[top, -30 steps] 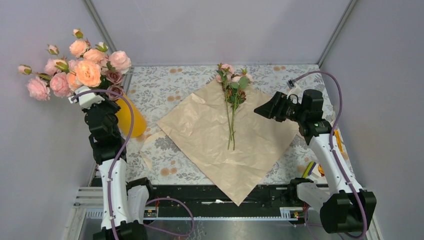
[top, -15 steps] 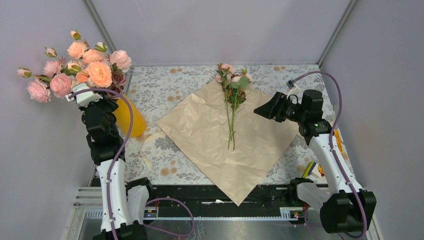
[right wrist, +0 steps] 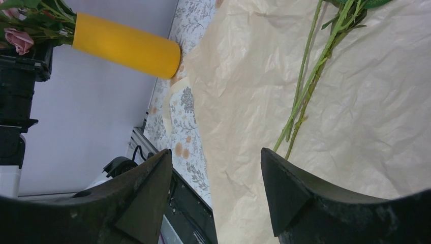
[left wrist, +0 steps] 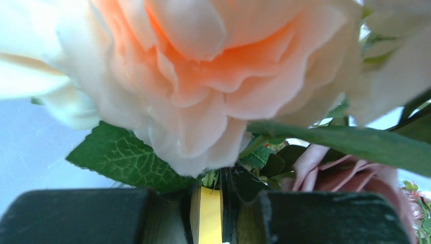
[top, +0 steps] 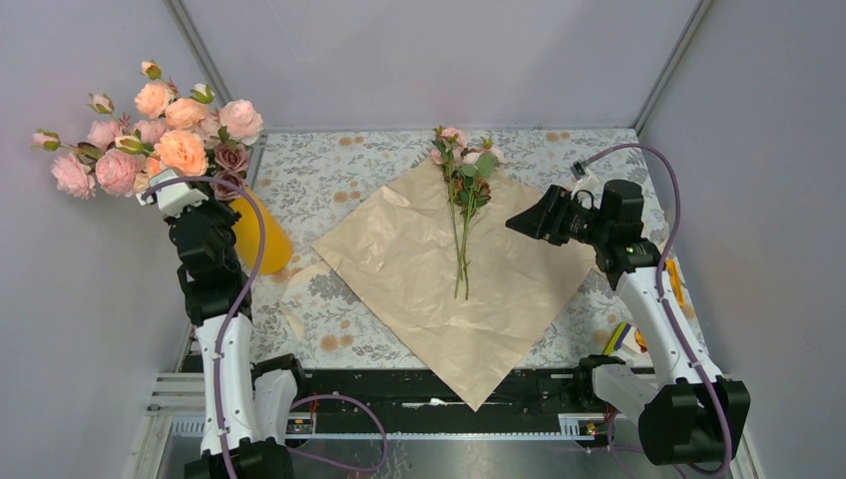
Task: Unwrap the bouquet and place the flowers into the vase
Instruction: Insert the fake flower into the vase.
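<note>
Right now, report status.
Right gripper open over unwrapped paper. Left gripper at big rose bunch, grip unclear. Small flowers loose on paper. Vase holds big rose bunch.

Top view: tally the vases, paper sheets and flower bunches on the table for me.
Vase: 1
Paper sheet: 1
Flower bunches: 2, the big pale roses at the vase mouth and the small roses on the paper
Total: 4

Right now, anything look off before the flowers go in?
Yes. The vase is already packed with a big bunch of pale pink and peach roses, likely leaving little room for the flowers lying on the opened paper. The paper's near corner also overhangs the table edge.
</note>
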You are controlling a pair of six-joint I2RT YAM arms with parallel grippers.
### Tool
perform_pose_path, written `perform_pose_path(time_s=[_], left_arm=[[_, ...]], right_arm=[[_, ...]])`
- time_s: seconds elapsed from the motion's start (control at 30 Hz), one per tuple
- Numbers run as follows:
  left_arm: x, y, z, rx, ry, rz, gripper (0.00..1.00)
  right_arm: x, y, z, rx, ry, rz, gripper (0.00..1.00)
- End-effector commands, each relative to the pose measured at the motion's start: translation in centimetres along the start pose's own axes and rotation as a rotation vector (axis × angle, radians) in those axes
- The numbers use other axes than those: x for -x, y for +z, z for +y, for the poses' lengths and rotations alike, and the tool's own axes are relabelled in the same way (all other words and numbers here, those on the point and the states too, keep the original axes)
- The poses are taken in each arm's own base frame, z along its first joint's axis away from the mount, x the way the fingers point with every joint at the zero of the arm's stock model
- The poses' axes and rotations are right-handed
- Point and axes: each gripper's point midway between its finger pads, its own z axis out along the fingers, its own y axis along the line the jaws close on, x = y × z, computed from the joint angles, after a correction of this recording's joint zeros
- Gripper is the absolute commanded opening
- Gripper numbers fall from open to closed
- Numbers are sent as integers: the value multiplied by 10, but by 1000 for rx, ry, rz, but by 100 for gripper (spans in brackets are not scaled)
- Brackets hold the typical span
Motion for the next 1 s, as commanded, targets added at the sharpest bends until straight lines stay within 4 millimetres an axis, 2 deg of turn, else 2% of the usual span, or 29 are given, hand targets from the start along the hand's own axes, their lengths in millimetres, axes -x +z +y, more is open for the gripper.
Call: perform_pose_path(time_s=[0.0,0.37,0.47,0.6,0.7,0.83,0.97], left_arm=[[3,2,-2,-6,-39,-10,0],[-4,2,2,9,-12,13,0],[-11,-1,2,6,-8,44,0],[-12,-6,0,-12,3,63,13],[-4,-12,-5,-37,7,54,23],[7,-20,-9,-58,19,40,33],[11,-26,-8,-56,32,51,41]], right_arm=[[3,-2,7,38,-18,-9,71],[2,-3,9,43,-19,-10,71],[1,-3,9,44,-19,-9,71],[0,-4,9,47,-18,-6,71],[0,-4,10,50,-20,-5,71],[0,-3,11,53,-22,-2,71],[0,-3,11,54,-21,-1,71]])
